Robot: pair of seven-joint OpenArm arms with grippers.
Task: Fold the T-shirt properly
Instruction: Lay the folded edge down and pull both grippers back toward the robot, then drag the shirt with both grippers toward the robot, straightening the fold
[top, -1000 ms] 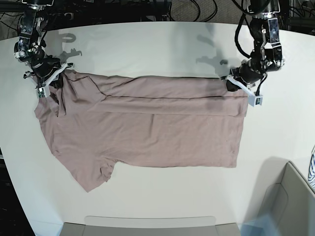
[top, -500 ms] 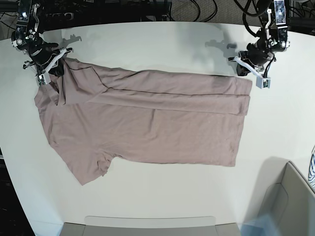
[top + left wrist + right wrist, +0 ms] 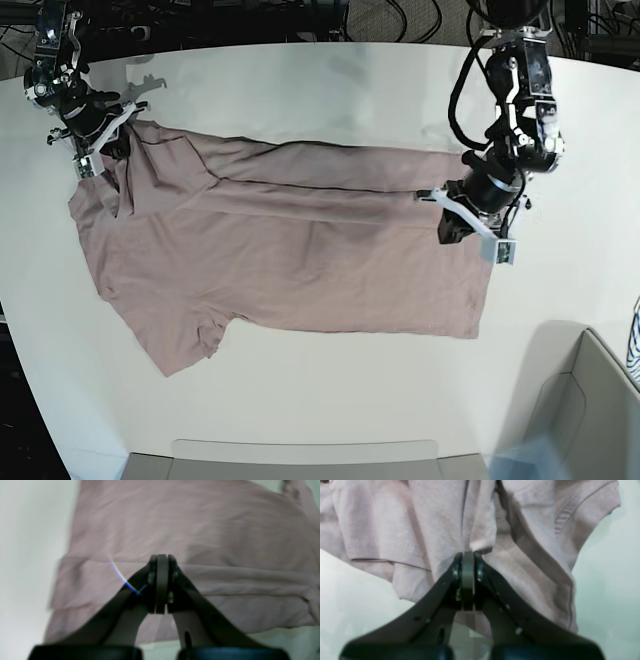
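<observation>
While the white tabletop [image 3: 300,90] bears it, the wrinkled mauve-pink cotton T-shirt [image 3: 290,260] lies spread left to right, far edge folded. At right, the left gripper [image 3: 455,222] hovers empty above its hem edge, jaws closed; at far left, the right gripper [image 3: 98,150] clamps the bunched sleeve end.

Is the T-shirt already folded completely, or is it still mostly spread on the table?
Mostly spread. The T-shirt lies flat on the table; only its far long edge is turned over as a narrow band.
</observation>
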